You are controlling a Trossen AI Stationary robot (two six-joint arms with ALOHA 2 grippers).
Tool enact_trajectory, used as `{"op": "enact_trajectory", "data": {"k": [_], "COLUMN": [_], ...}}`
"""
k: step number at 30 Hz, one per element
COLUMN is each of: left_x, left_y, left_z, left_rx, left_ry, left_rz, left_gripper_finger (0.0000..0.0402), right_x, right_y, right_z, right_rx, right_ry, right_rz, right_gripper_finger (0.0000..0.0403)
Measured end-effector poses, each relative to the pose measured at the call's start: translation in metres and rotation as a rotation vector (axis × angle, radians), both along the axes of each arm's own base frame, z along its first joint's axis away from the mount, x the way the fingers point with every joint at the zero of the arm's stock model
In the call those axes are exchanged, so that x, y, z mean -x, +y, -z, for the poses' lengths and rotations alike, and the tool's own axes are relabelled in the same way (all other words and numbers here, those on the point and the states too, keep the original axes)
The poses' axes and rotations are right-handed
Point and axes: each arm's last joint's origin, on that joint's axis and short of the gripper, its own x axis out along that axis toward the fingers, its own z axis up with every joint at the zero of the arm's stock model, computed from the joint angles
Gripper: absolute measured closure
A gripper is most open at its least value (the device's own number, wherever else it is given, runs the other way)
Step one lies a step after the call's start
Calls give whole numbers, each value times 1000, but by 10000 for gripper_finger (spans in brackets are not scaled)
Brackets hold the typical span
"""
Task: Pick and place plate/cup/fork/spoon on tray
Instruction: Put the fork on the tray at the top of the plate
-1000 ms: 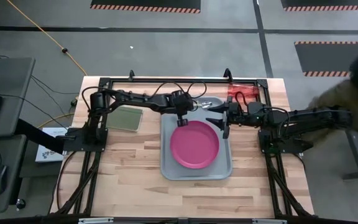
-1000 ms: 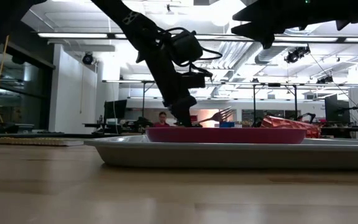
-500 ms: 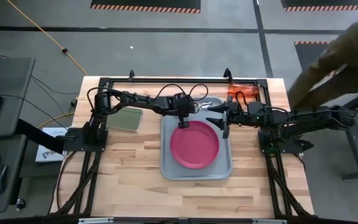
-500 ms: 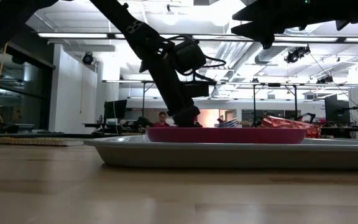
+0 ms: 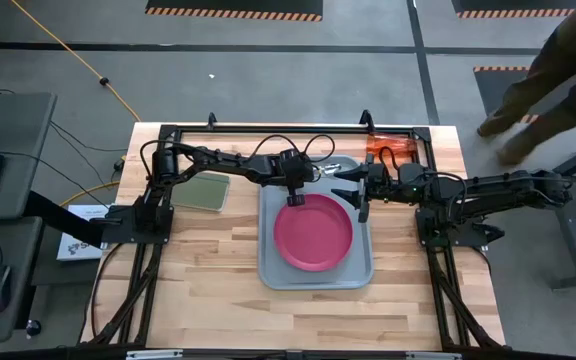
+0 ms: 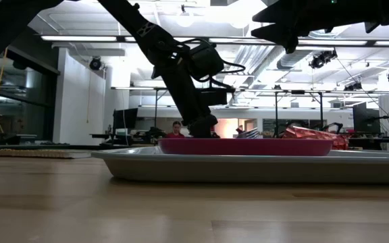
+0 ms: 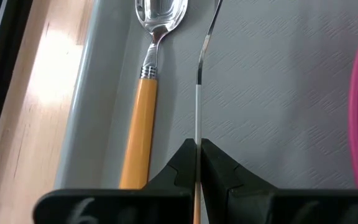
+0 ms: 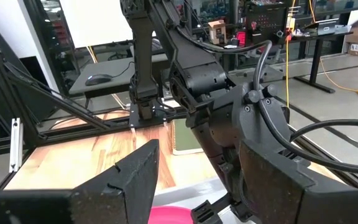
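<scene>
Fork point(image 7: 197, 93): clamped in left pincer point(image 7: 197, 163), held just above tray point(image 7: 278, 93) parallel beside spoon point(image 7: 149, 81), plate point(image 5: 312, 231) opposite. Right pincer point(image 5: 358, 192): agape, empty, over the tray's right rim.

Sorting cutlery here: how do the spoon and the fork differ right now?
The spoon lies flat and free on the tray; the fork is pinched in the left hand. The spoon shows its broad face, the fork only a thin edge. Both are metal, side by side.
</scene>
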Motion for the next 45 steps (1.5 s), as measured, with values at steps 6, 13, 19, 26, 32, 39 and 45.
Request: {"op": "enact_trajectory", "data": {"k": [6,13,19,26,32,39,45], "left_x": [0,0,0,0,-2,-2,-2], "left_y": [0,0,0,1,2,2,2], "left_z": [0,0,1,1,0,0,0], "left_rx": [3,7,8,2,-6,-6,-6], "left_ry": [-3,-5,-4,-8,-29,-26,-25], "left_rz": [-7,-14,-13,-9,-3,-3,-2], "left_gripper_finger": [401,401,401,394,389,394,387], "right_x": [0,0,0,0,0,0,0], "right_y": [0,0,0,0,0,0,0], "right_z": [0,0,0,0,0,0,0], "right_rx": [-5,-9,-17,-6,-1,-7,-8], "right_ry": [-1,-1,-2,-1,0,-1,-1], "right_rz": [0,-5,-5,-7,-7,-7,-7], "right_gripper_finger": [188,188,188,188,188,188,188]}}
